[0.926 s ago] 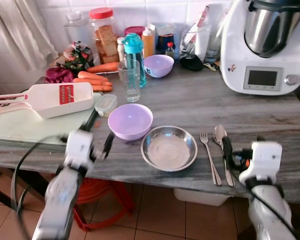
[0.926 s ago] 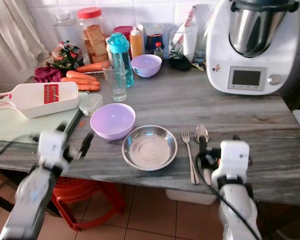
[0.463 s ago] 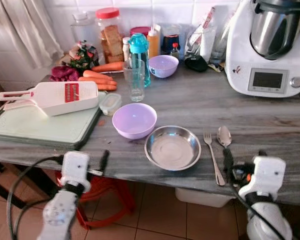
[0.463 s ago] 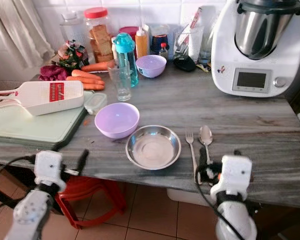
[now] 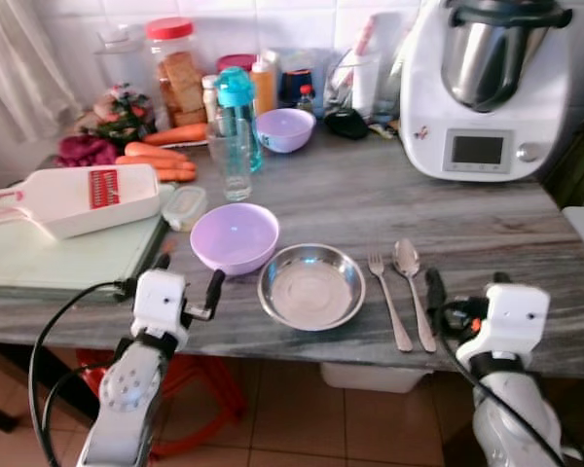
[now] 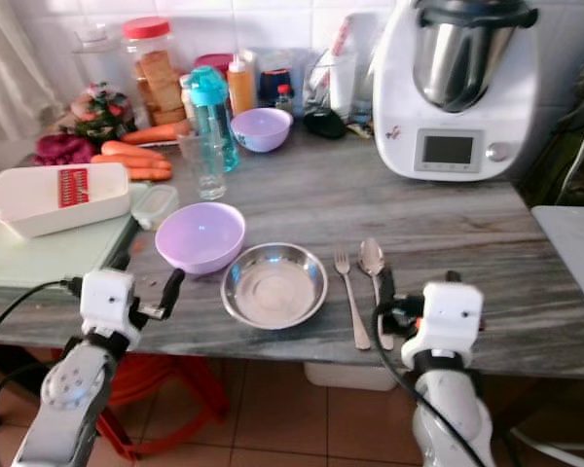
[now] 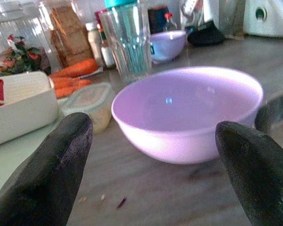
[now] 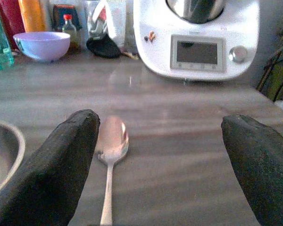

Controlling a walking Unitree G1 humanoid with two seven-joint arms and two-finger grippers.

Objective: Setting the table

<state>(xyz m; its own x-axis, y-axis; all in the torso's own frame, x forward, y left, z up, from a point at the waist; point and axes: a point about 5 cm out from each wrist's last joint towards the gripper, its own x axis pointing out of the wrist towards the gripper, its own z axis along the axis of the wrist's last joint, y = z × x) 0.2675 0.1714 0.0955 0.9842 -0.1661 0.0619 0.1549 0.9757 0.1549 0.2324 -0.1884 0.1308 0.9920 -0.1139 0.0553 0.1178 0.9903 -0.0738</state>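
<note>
The grey marbled bench runs right across, and at its back right stands the white kitchen machine with its steel jug and small screen. On the left lies a pale green cutting board, with a white mandoline slicer resting across it. Along the wall sit a red-lidded jar, a teal bottle with a clear drinking glass just in front of it, some carrots and a small lilac bowl.

Now the place setting, near the front edge: a large lilac bowl, a steel dish just beside it on its right, then a fork and a spoon side by side, handles toward the robot.

The left end effector hovers low at the bench edge, spread wide and empty, with the large lilac bowl straight ahead between its fingers. The right end effector is also spread wide and grasping nothing, low over the bench, the spoon lying just inside its left finger. A small lidded plastic tub sits at the cutting board's corner.
</note>
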